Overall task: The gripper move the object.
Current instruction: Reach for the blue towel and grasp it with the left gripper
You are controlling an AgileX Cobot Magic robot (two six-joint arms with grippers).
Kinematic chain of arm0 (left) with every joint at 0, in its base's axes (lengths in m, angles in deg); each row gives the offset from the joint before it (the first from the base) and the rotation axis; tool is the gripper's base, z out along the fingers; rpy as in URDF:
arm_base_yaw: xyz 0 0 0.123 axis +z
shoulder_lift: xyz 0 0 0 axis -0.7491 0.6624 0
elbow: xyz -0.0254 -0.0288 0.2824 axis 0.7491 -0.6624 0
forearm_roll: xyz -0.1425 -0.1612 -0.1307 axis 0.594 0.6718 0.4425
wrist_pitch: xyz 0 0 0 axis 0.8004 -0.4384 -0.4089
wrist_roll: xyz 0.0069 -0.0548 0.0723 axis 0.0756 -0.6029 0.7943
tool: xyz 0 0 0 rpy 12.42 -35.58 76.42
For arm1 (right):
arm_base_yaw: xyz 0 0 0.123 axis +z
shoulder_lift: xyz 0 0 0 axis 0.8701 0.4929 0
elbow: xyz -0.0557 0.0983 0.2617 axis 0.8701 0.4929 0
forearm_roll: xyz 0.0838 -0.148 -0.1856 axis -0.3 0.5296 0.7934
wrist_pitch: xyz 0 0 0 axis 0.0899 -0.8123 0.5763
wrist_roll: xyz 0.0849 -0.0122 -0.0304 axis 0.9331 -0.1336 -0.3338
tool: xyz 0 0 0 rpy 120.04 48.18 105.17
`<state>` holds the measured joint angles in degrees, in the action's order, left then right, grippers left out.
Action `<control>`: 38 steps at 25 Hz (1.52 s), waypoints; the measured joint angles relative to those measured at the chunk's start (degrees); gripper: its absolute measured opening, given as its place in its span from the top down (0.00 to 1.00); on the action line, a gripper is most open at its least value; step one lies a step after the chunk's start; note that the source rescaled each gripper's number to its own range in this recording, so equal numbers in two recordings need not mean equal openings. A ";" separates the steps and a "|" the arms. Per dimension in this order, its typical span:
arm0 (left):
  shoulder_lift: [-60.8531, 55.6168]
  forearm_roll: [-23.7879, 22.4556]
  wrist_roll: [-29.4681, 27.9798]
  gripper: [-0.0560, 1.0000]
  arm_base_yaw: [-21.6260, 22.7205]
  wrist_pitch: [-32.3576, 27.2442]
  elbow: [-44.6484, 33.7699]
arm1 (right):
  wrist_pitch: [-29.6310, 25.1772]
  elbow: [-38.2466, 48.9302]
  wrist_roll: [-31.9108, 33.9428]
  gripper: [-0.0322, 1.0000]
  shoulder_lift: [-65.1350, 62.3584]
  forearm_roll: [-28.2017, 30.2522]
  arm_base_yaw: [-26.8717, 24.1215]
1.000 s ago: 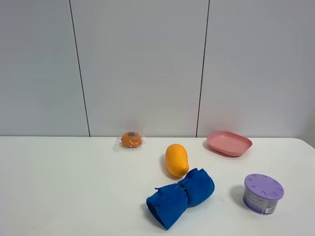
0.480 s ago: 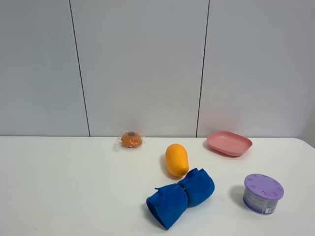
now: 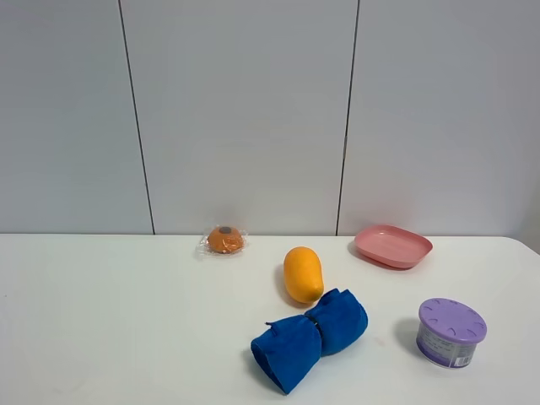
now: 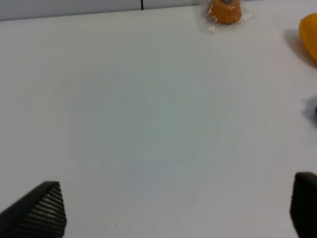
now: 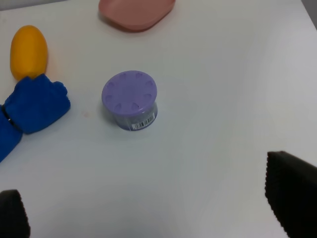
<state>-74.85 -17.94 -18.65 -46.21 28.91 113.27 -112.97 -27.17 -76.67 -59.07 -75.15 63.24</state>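
Observation:
A yellow-orange mango (image 3: 303,273) lies mid-table, touching a rolled blue cloth (image 3: 310,337) in front of it. A purple lidded can (image 3: 451,332) stands at the right. A wrapped orange bun (image 3: 224,240) sits at the back. Neither arm shows in the exterior high view. My left gripper (image 4: 171,208) is open and empty over bare table, with the bun (image 4: 225,11) far ahead. My right gripper (image 5: 151,206) is open and empty, held above and short of the can (image 5: 130,98). The cloth (image 5: 30,106) and mango (image 5: 28,51) lie beside it.
A pink plate (image 3: 393,245) sits at the back right, also in the right wrist view (image 5: 136,12). The white table (image 3: 118,321) ends at a grey panelled wall behind. The table's right edge (image 5: 309,15) runs well to the right of the can.

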 joint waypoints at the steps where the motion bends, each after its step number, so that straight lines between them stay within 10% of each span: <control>1: 0.00 0.00 0.13 0.01 0.00 0.00 0.08 | 0.00 0.00 0.00 0.00 0.00 0.00 0.00; 14: 17.84 2.98 12.27 0.01 0.00 0.90 19.19 | 0.01 0.00 0.00 0.00 0.00 0.00 0.00; 25: 48.71 22.03 31.41 0.01 -0.36 12.75 25.00 | 0.01 0.00 0.00 0.00 0.00 0.00 0.00; 38: 87.58 11.89 29.62 0.01 -24.44 20.47 45.35 | 0.01 0.00 0.00 0.00 0.00 0.00 0.00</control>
<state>12.74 -6.05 10.98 -70.64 49.38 158.62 -112.96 -27.17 -76.67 -59.07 -75.15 63.24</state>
